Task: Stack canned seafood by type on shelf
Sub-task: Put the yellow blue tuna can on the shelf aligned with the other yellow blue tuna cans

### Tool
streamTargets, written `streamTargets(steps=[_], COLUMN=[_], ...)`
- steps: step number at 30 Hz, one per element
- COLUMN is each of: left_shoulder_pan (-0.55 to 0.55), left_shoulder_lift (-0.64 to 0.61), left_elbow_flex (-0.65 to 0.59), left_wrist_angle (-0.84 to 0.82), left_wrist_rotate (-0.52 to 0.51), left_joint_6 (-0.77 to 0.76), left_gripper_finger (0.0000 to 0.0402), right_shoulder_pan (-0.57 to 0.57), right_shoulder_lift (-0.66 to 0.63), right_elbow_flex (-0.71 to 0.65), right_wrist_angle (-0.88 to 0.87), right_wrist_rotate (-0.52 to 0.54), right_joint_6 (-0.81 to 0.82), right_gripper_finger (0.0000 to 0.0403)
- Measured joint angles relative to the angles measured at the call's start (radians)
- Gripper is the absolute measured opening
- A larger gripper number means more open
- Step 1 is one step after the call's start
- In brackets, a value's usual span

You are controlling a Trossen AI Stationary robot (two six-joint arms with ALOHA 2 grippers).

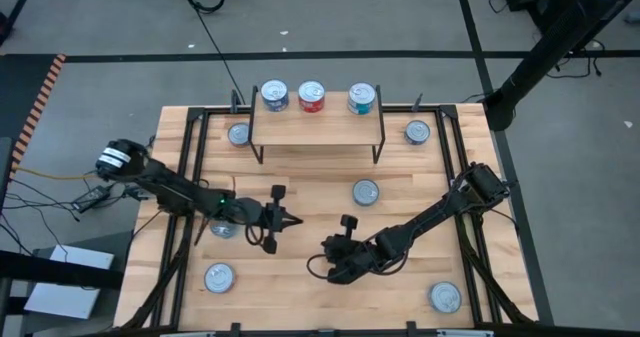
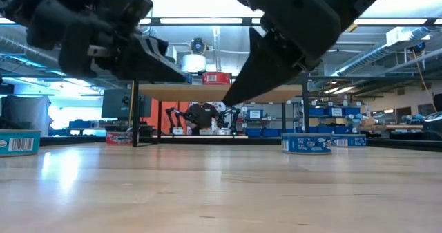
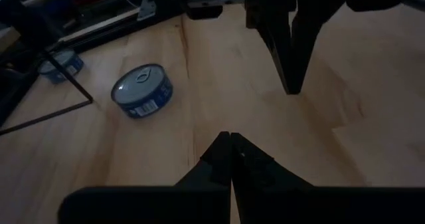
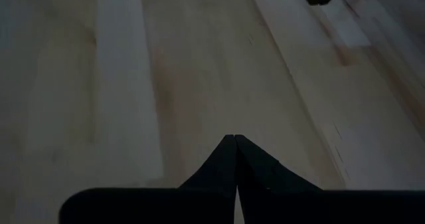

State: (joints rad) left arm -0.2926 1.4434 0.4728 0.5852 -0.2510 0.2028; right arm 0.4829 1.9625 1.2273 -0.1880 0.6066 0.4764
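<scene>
Three tins (image 1: 312,97) stand in a row on the shelf (image 1: 315,129), one each blue, red and teal, with none stacked yet; six more tins (image 1: 366,191) lie scattered on the table around the shelf. The left gripper (image 1: 290,220) and right gripper (image 1: 327,245) hover in front of the shelf, both clenched and empty

Table (image 1: 320,297) — shelf (image 1: 318,127), scattered tins (image 1: 366,192).
</scene>
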Motion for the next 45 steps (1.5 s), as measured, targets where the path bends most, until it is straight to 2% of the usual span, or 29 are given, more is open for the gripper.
streamTargets(steps=[9,21,33,37,45], left_shoulder_pan=[0.012,0.012,0.012,0.012,-0.018], left_shoulder_lift=[0.096,0.102,0.102,0.102,0.073], left_elbow_flex=[0.0,0.002,0.002,0.013,0.155], left_wrist_angle=[0.06,0.135,0.124,0.058,-0.26], left_wrist_rotate=[0.006,0.125,0.103,0.103,0.1], left_joint_6=[-0.004,-0.047,-0.044,-0.027,-0.025], left_gripper_finger=[0.0006,0.0006,0.0006,0.0006,0.0006], right_shoulder_pan=[-0.017,-0.036,-0.036,-0.035,-0.006], right_shoulder_lift=[0.0,0.0,0.0,0.0,-0.014], right_elbow_flex=[-0.046,-0.05,-0.05,-0.05,-0.05], right_wrist_angle=[0.015,0.021,0.06,0.06,0.045], right_wrist_rotate=[0.002,0.002,-0.001,-0.002,0.008], right_joint_6=[0.028,0.097,0.079,0.066,0.011], right_gripper_finger=[0.0014,0.0016,0.0011,0.0008,0.0007])
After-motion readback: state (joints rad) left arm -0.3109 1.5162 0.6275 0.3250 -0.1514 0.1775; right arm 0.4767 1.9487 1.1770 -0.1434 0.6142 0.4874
